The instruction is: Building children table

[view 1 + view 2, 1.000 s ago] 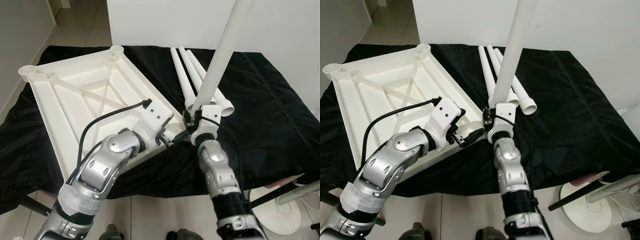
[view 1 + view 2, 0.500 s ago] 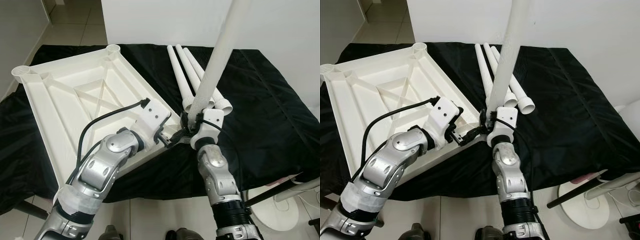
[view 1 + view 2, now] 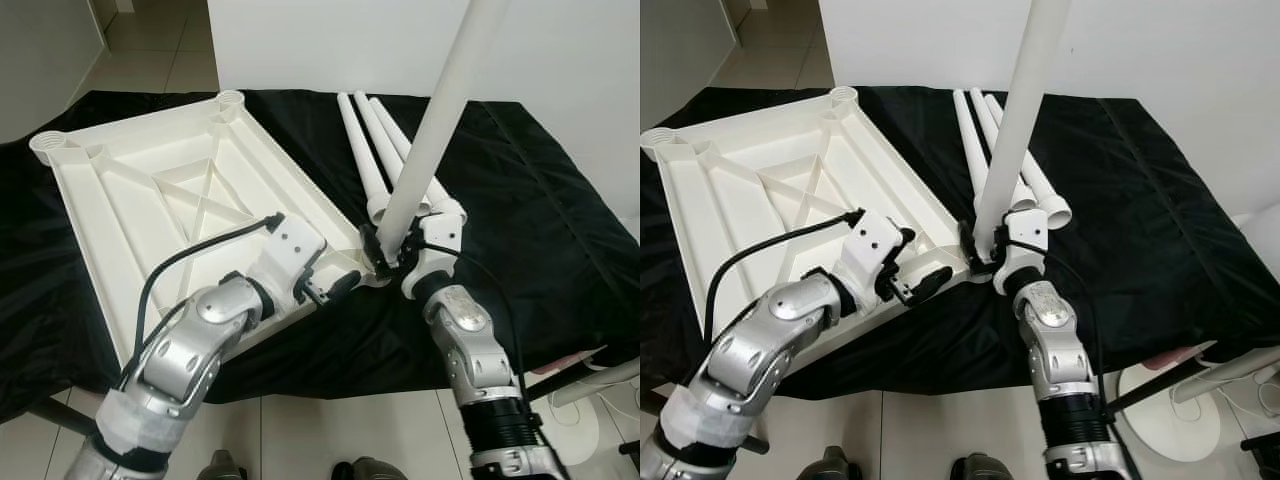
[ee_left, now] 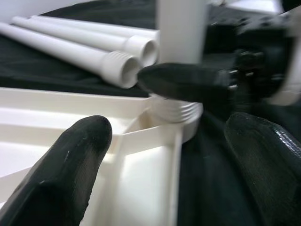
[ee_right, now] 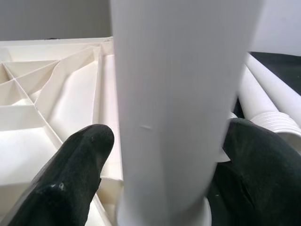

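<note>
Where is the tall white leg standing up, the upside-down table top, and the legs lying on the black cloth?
Standing leg (image 3: pixel 440 120), left eye view, middle of its tube.
Table top (image 3: pixel 120 220), left eye view, ribbed underside.
Lying legs (image 3: pixel 972 130), right eye view, middle tube.

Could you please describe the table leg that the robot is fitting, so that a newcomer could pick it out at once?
On the black cloth lies an upturned white tabletop. At its near right corner one white leg stands upright with its threaded end in the corner socket, and the right gripper is around its base. The three spare legs beside it lie flat on the cloth.
</note>
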You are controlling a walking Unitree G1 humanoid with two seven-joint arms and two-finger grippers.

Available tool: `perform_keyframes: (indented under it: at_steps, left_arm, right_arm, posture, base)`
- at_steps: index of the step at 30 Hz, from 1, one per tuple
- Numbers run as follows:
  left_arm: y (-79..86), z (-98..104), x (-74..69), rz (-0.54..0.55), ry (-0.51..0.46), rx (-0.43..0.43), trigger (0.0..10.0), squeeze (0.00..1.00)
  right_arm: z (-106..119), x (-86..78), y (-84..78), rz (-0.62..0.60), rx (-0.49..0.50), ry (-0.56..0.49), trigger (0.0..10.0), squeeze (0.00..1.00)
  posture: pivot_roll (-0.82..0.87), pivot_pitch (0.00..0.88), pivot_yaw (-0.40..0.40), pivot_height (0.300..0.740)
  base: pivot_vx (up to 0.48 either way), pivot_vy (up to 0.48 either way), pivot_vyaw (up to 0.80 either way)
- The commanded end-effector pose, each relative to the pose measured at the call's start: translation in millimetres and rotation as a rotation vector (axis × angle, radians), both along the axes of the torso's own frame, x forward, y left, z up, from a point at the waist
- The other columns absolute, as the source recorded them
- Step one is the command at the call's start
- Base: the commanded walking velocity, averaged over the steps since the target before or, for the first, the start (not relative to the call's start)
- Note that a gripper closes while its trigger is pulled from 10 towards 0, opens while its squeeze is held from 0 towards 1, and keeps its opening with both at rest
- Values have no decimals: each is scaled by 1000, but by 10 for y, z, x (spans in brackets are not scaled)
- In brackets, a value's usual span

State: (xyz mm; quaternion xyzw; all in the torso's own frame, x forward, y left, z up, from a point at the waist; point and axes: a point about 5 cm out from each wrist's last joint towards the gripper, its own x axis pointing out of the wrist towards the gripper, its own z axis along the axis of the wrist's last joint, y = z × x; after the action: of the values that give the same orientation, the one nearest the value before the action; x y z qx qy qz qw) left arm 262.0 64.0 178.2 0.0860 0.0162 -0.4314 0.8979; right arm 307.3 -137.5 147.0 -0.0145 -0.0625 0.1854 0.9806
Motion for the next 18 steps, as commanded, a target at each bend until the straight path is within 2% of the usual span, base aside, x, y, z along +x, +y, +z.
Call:
perform_keyframes:
  at_steps: [1,2,7,18]
  left_arm:
    - [-59,-23,-84,-104,23,2,10000,0]
    - [-79,-40,-102,-97,28,1,10000,0]
    - [-126,-64,-119,-66,23,15,10000,0]
    - [-158,-12,-60,-25,23,25,10000,0]
  right_arm:
    - [-22,28,-5,65,-43,1,10000,0]
    - [-20,60,-25,113,-71,4,10000,0]
    - [-30,146,-69,201,-131,8,10000,0]
    - [-56,277,-82,310,-142,35,10000,0]
  posture:
    - [-18,0,-44,740]
    - [-12,3,-39,740]
    - [-7,7,-36,740]
    - [-2,15,-24,740]
  base:
    - [0,0,0]
    - [0,0,0]
    - [0,0,0]
    - [0,0,0]
